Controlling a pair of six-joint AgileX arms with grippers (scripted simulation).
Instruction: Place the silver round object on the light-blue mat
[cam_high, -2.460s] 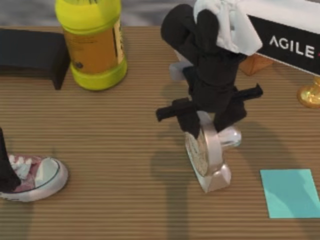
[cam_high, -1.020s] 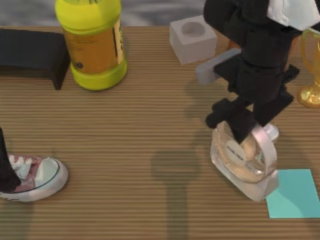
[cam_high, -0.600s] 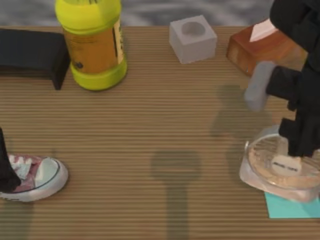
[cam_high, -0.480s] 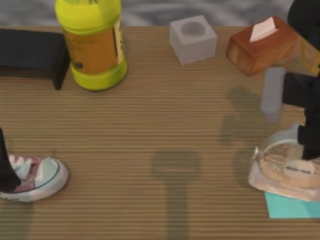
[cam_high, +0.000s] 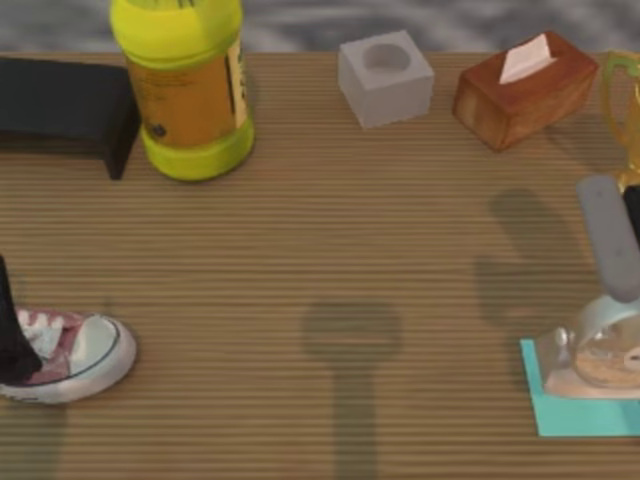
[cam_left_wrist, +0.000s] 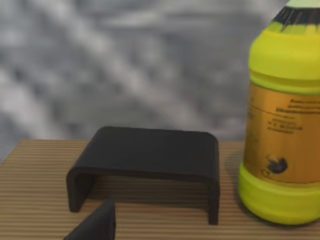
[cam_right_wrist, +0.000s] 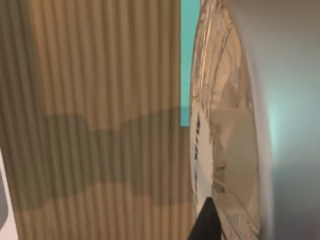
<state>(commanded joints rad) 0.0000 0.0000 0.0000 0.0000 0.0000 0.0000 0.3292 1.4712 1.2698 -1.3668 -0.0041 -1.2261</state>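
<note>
1. Fingers (cam_right_wrist: 204, 224) of the right gripper (cam_right_wrist: 232, 220): only one dark tip shows, lying against the speckled beige face of the silver round object (cam_high: 603, 352). The other is hidden behind the disc. Judged to be clamped across the disc's thickness.
2. Object location: at the right edge of the top view, over the light-blue mat (cam_high: 570, 420). The disc stands near upright, face tilted slightly up, and is partly cut off by the frame. Its flared foot sits over the mat's left part. Cannot tell whether the foot touches the sheet or hangs just above it.
3. Risk, early release: if the foot is not fully seated, the disc could rock and tip onto its face or back. It is tall and thin on a small foot.
4. Risk, placement: the foot is close to the mat's left border, so any drift leftward could leave it straddling the mat and the bare surface (cam_high: 350, 250).
5. Risk, dragging: a sideways correction with the foot pressed down could slide or wrinkle the thin sheet.
6. Right arm pose: almost wholly outside the top view. Only a grey housing (cam_high: 610, 235) shows, just above the disc, suggesting a low reach to the far right.
7. Left arm (cam_high: 8, 340): parked at the left edge, beside a shoe (cam_high: 75, 355).
</note>
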